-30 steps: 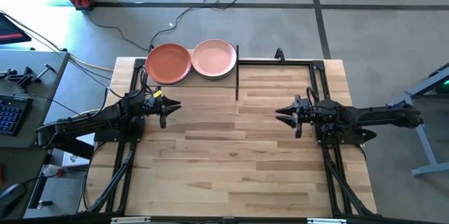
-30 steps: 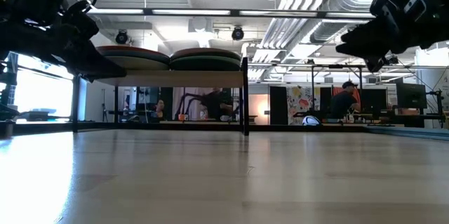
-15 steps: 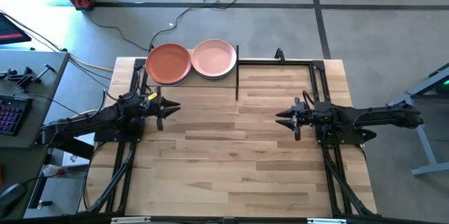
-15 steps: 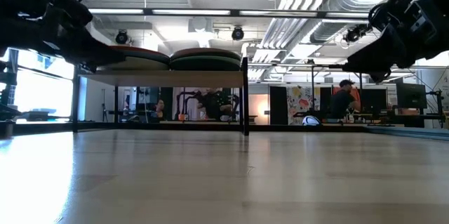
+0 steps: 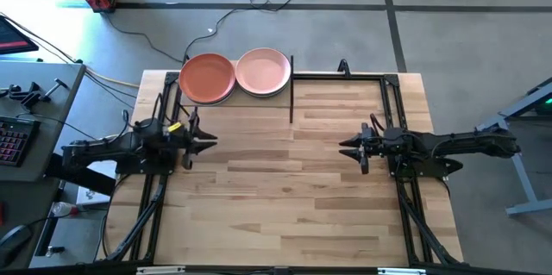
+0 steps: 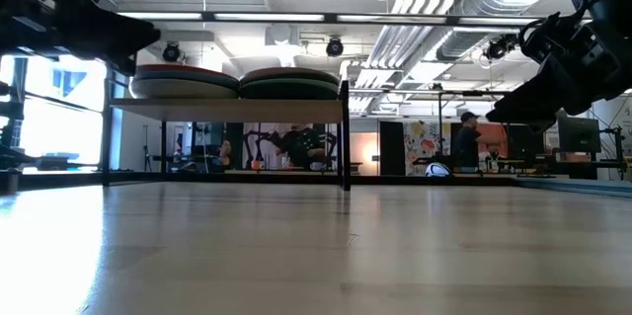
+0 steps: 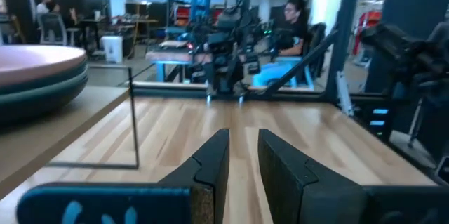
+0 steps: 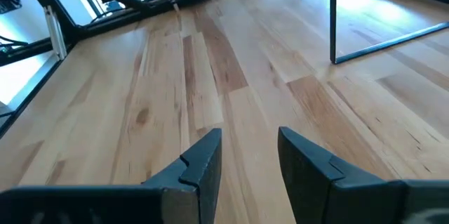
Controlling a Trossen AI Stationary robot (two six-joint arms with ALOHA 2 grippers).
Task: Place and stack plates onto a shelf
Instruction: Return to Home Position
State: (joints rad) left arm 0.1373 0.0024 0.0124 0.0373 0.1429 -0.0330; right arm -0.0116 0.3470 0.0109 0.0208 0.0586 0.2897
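Retracting now: left gripper [image 5: 200,143] has slid back toward its base over the desk's [image 5: 285,206] left side, away from the shelf, with its fingers slightly parted and empty. Right gripper [image 5: 349,147] has come down a little and hovers mid-right, fingers parted, holding nothing. Farther back, the shelf [image 6: 227,108] carries two stacks side by side, orange plate [image 5: 207,78] topping one, pink plate [image 5: 263,71] the other. No plates show on the desk, so stacking looks finished.
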